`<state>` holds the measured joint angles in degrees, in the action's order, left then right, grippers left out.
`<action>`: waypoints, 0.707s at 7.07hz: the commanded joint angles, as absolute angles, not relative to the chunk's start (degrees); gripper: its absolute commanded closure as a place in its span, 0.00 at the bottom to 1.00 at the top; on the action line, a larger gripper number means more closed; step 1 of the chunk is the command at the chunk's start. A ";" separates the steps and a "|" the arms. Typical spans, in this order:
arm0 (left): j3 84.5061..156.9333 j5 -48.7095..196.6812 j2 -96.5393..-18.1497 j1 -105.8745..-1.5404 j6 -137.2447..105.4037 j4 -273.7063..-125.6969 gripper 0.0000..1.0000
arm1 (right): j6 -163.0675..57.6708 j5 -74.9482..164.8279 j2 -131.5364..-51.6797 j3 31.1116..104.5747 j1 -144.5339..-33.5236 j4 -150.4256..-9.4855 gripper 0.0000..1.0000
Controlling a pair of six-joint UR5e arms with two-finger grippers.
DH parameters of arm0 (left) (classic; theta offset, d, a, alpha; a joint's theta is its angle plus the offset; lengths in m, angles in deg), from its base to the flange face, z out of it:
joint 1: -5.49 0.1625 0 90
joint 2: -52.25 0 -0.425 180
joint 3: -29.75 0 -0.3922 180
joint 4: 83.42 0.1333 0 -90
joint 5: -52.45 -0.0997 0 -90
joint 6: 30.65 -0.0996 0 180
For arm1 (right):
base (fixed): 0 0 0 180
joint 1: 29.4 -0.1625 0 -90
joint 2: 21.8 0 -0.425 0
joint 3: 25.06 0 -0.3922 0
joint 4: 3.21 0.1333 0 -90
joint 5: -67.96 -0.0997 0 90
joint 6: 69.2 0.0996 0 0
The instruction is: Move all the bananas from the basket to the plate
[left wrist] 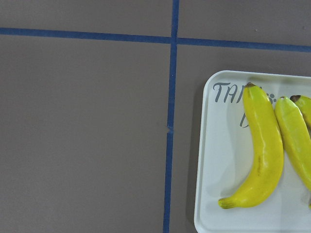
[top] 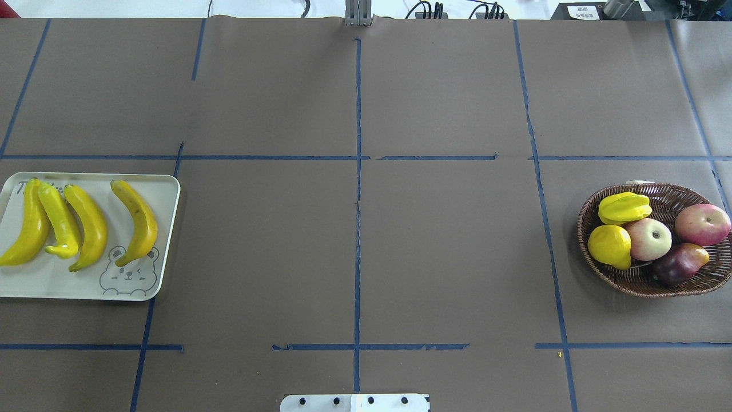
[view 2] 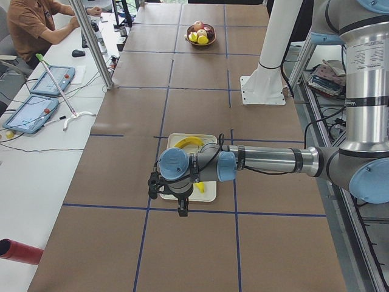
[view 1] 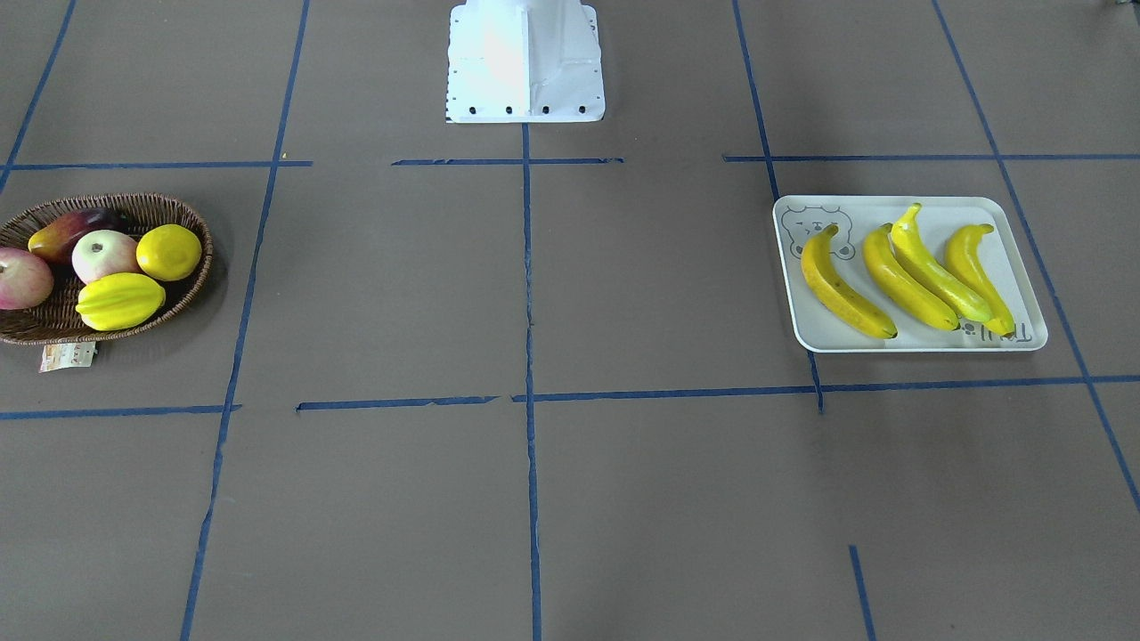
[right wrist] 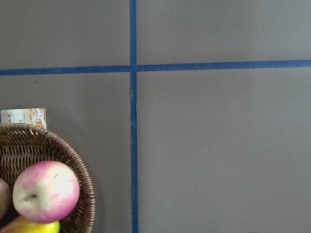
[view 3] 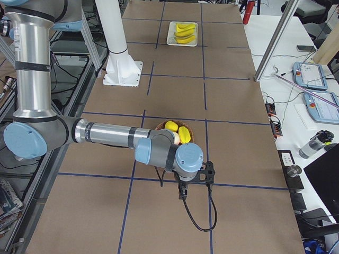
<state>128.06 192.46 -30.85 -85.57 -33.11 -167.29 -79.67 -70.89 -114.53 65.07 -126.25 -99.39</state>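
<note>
Whether the left gripper (view 2: 181, 212) or right gripper (view 3: 182, 194) stands open cannot be told; four bananas (view 1: 899, 280) lie on the plate (view 1: 980, 210), lettered "TA…", the basket (view 1: 194, 289) well apart from it

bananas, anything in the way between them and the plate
Nothing visible does: all four bananas already lie on the plate, and the basket holds only other fruit.
</note>
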 commanded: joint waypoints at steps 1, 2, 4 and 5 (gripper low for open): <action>128.19 192.46 -30.89 -85.57 -33.11 -167.27 0.01 | -79.39 -70.82 -114.87 65.29 -126.17 -99.36 0.00; 128.19 192.46 -30.89 -85.57 -33.11 -167.36 0.00 | -79.39 -70.90 -115.05 65.29 -126.16 -99.36 0.00; 128.45 192.46 -30.89 -85.57 -33.11 -167.27 0.00 | -79.66 -70.82 -115.93 65.20 -126.16 -99.36 0.00; 128.54 192.46 -30.89 -85.57 -33.02 -167.27 0.01 | -79.75 -70.82 -115.93 65.29 -126.16 -99.27 0.00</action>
<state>128.42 192.46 -30.89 -85.57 -33.10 -167.30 -79.61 -70.82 -115.70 65.21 -126.17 -99.34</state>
